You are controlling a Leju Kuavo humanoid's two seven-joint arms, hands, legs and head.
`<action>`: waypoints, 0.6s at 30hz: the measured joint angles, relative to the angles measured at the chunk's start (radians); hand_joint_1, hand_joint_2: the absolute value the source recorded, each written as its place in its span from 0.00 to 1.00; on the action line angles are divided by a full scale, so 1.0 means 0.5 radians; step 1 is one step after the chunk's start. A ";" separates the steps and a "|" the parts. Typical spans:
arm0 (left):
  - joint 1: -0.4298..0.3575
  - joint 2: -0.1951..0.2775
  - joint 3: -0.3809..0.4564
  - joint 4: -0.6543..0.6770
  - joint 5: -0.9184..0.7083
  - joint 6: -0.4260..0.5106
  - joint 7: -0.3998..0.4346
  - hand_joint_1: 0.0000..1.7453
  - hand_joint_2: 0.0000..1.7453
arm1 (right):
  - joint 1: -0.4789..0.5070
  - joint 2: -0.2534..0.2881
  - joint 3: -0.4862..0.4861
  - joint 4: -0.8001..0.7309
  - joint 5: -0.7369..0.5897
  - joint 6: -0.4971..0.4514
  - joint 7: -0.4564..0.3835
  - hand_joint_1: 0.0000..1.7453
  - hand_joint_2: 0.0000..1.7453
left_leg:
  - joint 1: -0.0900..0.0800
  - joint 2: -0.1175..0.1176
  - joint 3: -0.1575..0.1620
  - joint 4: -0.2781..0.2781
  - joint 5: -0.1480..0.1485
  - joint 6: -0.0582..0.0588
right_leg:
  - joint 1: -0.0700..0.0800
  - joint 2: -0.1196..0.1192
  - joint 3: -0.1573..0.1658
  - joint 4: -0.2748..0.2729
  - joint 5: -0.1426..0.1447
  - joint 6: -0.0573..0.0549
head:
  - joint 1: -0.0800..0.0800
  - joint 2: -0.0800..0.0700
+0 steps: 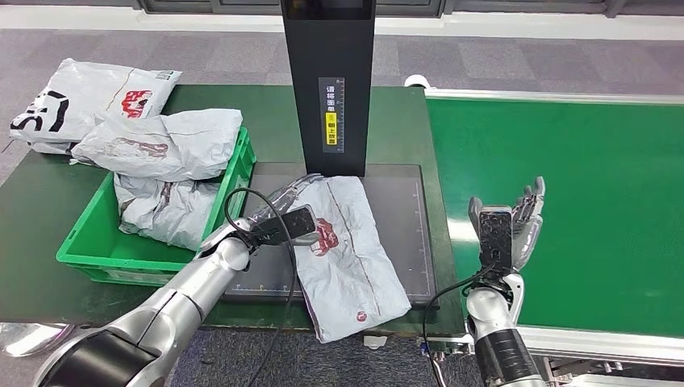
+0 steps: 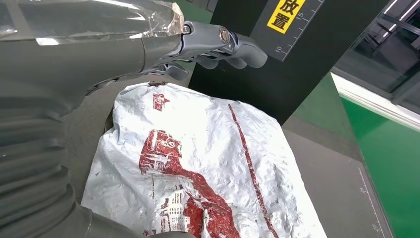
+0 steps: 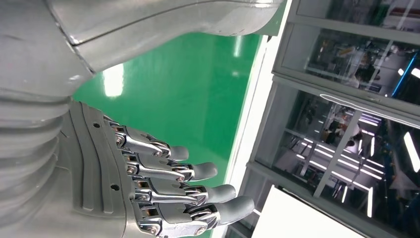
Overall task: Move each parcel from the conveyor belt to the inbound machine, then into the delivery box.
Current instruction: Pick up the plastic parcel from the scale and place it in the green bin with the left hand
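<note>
A grey parcel (image 1: 355, 250) with red print lies flat on the dark plate (image 1: 403, 201) of the inbound machine, its near end hanging over the plate's front edge. My left hand (image 1: 284, 216) hovers over the parcel's left edge with its fingers (image 2: 218, 44) stretched out toward the black column (image 2: 297, 59), holding nothing; the parcel (image 2: 208, 163) lies just below it. My right hand (image 1: 508, 227) is raised upright at the near left edge of the green conveyor belt (image 1: 581, 185), fingers (image 3: 198, 193) apart and holding nothing.
The machine's black column (image 1: 327, 81) rises behind the plate. A green crate (image 1: 89, 262) at the left holds two grey parcels (image 1: 161, 145). Another parcel (image 1: 81, 101) lies on the table behind the crate. The belt (image 3: 198, 84) stretches off to the right.
</note>
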 joint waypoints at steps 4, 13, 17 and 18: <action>0.000 0.000 0.000 0.000 0.001 0.000 0.000 0.00 1.00 | 0.000 0.000 0.000 0.000 0.000 -0.001 0.000 0.00 1.00 | 0.000 0.000 0.000 0.000 0.000 0.000 | 0.000 0.000 0.000 0.000 0.000 0.000 | 0.000 0.000; 0.007 -0.015 -0.076 0.066 -0.201 -0.002 0.106 0.00 1.00 | -0.001 -0.001 0.000 0.000 0.008 0.004 0.018 0.00 1.00 | 0.000 0.000 0.000 0.000 0.000 0.000 | 0.000 0.000 0.000 0.000 0.000 0.000 | 0.000 0.000; 0.035 -0.046 -0.200 0.180 -0.395 0.001 0.181 0.00 1.00 | -0.015 -0.001 -0.002 0.000 0.023 0.023 0.035 0.00 1.00 | 0.000 -0.001 0.000 0.000 -0.001 0.001 | -0.001 0.000 0.000 0.000 0.000 0.000 | 0.000 0.000; 0.037 -0.055 -0.242 0.207 -0.451 0.004 0.200 0.00 1.00 | -0.020 -0.001 -0.003 0.000 0.028 0.029 0.037 0.00 1.00 | 0.000 -0.002 0.000 0.000 -0.001 0.001 | -0.001 -0.002 0.002 0.000 -0.002 0.001 | 0.000 0.000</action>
